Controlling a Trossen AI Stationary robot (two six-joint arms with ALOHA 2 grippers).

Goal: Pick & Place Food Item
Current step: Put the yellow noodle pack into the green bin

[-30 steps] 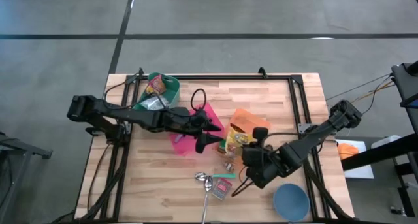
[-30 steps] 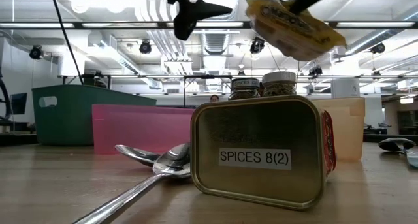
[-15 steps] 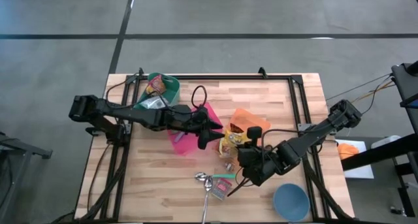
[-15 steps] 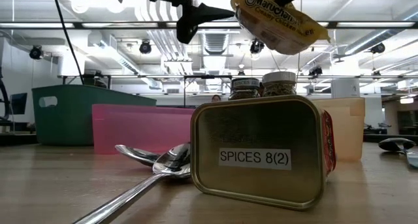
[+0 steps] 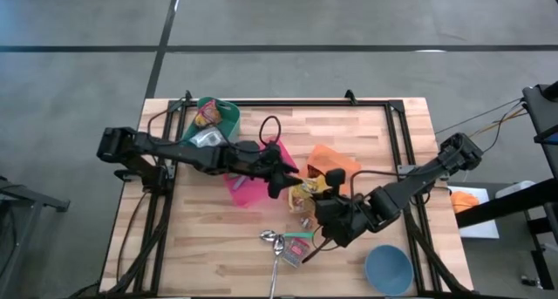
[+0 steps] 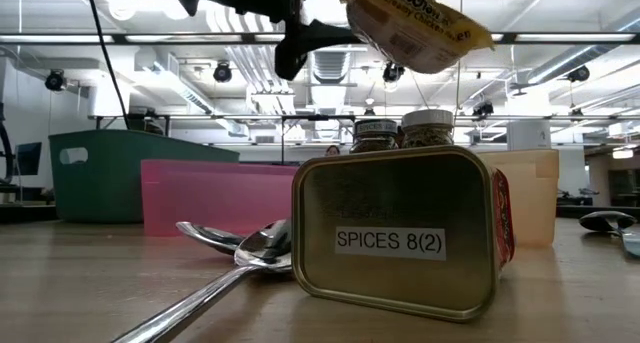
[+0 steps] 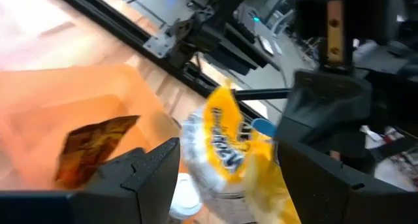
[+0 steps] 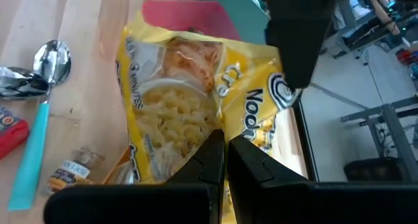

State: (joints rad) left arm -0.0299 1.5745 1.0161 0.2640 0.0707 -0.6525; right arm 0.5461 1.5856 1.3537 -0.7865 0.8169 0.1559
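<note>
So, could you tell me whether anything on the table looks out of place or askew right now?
Only the rectangular brass-coloured spice tin labelled SPICES 8(2) looks odd: it is tipped on its side on the wooden table, beside two metal spoons. The yellow noodle packet is simply held aloft by the shut right gripper.

Noodle packet [image 8: 196, 100], pinched and aloft

I see a yellow, crinkled noodle bag, tilted, its edge clamped in my right jaws, its free end hanging between the spread left jaws, above the table.
</note>
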